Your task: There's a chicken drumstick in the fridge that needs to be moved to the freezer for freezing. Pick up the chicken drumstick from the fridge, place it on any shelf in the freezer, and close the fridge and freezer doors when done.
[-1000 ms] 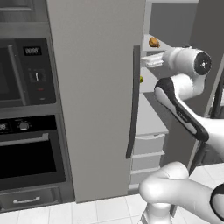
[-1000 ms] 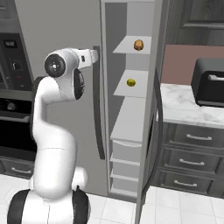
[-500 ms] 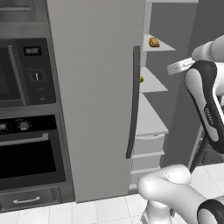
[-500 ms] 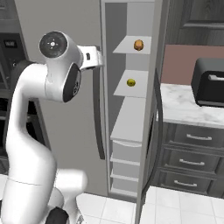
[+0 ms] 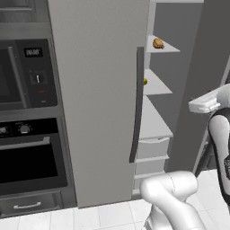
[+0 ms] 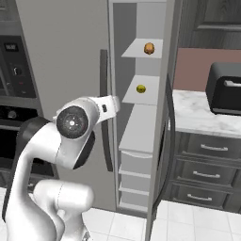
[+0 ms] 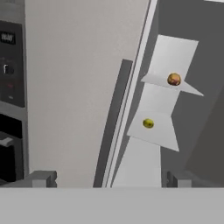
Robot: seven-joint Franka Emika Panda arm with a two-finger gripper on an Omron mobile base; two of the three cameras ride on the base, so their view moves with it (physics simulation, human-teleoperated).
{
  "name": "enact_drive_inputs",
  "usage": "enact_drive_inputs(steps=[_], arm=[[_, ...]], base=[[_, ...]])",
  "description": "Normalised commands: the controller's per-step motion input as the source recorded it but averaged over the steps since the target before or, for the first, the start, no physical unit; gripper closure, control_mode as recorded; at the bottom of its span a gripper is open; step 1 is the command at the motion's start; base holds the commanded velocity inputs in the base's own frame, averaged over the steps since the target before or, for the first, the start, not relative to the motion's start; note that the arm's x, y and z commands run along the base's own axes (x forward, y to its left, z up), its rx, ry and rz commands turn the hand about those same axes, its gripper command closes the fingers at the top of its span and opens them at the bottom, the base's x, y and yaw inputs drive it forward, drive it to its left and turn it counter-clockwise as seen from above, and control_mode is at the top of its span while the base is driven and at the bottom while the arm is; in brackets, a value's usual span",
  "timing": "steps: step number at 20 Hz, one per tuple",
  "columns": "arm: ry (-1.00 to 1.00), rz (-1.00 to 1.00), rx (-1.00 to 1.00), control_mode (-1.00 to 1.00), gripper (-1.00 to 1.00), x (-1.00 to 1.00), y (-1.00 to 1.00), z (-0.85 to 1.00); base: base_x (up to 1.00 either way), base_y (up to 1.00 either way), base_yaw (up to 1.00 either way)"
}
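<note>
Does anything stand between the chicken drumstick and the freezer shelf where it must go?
Nothing visible does. The chicken drumstick already lies on the upper shelf of the open freezer. A small yellow-green item sits apart on the shelf below.

Flat, even rendered light fills the kitchen with no glare; soft shading darkens the freezer (image 6: 141, 70) interior, the hand view looks slightly soft, and edges stay straight and undistorted.
</note>
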Motion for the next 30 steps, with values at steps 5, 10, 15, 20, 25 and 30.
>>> enact_drive_inputs(steps=[5,10,15,20,25,30], arm=[[-0.07,0.06,0.02,-1.0,-1.0,-0.22,-0.55,-0.51],[0.04,0.12,0.01,-1.0,-1.0,-0.3,-0.7,-0.11],[-0.01,0.14,0.03,-1.0,-1.0,-0.1,-0.83,-0.08],[-0.07,0.3,0.17,-1.0,-1.0,0.05,-0.86,-0.37],[-0.03,0.37,0.3,-1.0,-1.0,0.3,-0.58,-0.44],[0.0,0.32,0.23,-1.0,-1.0,0.41,-0.38,-0.33]], base=[[0.0,0.0,0.0],[0.0,0.0,0.0],[0.0,0.0,0.0],[0.0,0.0,0.0],[0.0,0.0,0.0],[0.0,0.0,0.0]])
